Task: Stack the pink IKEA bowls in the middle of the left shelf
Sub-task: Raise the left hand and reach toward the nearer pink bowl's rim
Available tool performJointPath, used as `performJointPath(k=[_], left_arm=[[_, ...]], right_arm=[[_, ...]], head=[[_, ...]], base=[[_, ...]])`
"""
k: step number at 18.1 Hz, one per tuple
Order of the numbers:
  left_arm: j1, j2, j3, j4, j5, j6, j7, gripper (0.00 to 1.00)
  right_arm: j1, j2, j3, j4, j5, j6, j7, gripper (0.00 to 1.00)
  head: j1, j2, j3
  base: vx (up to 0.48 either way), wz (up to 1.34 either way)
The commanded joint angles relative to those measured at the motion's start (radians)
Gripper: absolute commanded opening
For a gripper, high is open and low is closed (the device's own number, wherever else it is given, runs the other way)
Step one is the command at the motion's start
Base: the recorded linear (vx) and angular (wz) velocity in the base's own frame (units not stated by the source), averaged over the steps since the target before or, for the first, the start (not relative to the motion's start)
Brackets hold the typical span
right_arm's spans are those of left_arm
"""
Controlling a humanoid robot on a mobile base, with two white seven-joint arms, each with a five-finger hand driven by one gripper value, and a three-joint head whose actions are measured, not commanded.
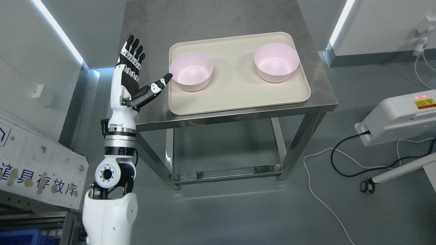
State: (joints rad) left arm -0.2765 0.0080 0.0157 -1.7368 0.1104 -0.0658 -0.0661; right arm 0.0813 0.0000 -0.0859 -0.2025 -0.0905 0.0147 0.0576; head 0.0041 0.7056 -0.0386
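Nearest the camera, at the lower left, the white shell of the left arm [110, 211] rises from the bottom edge, with a round joint above it and a banded wrist above that. Beside it on the left lies a white board with blue characters [37, 177], and a blue bin corner [20, 238] shows at the very bottom edge. On the grey floor to the right, a black cable [340, 163] and a white cable [316, 194] curl toward a white machine [398, 119] with a red light and a yellow label.

Farther on, the left robot hand [131, 75] is raised beside the left edge of the steel tabletop [211, 20]. It is open and holds nothing — four black fingers [133, 51] point straight up and away, close together, while the thumb [155, 88] sticks out to the right, its tip near the left pink bowl but not clearly touching it.

On the tabletop rests a cream tray [235, 92] with rounded corners. The left pink bowl [191, 71] sits upright at the tray's left edge, and the right pink bowl [277, 63] sits upright toward the tray's far right corner — the two are well apart, with bare tray between them. Both are empty.

Past the tabletop, bright strips of light [58, 32] run along the base of the pale walls at left and right.
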Motion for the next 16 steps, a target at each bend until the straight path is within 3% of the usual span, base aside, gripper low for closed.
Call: performJointPath(k=[1, 3, 7, 12, 16], left_arm=[[-0.252, 0.084, -0.044, 0.190, -0.169, 0.061, -0.102, 1.00], [-0.340, 0.142, -0.077, 0.325, -0.173, 0.095, -0.284, 1.00], [-0.359, 0.155, -0.089, 0.425, -0.202, 0.132, -0.313, 0.97], [-0.412, 0.165, -0.089, 0.474, -0.242, 0.306, -0.323, 0.97], [-0.446, 0.171, -0.154, 0.474, -0.261, 0.334, -0.428, 0.93]], right_arm=[[0.000, -0.017, 0.000, 0.000, 0.000, 0.001, 0.004, 1.00], [0.000, -0.017, 0.000, 0.000, 0.000, 0.001, 0.004, 1.00], [0.000, -0.017, 0.000, 0.000, 0.000, 0.001, 0.002, 1.00], [0.000, -0.017, 0.000, 0.000, 0.000, 0.001, 0.004, 1.00], [0.000, -0.017, 0.000, 0.000, 0.000, 0.001, 0.004, 1.00]], head=[[0.0000, 0.000, 0.000], [0.0000, 0.000, 0.000], [0.0000, 0.000, 0.000], [0.0000, 0.000, 0.000], [0.0000, 0.000, 0.000]], base=[[0.000, 0.00], [0.000, 0.00], [0.000, 0.00], [0.000, 0.00], [0.000, 0.00]])
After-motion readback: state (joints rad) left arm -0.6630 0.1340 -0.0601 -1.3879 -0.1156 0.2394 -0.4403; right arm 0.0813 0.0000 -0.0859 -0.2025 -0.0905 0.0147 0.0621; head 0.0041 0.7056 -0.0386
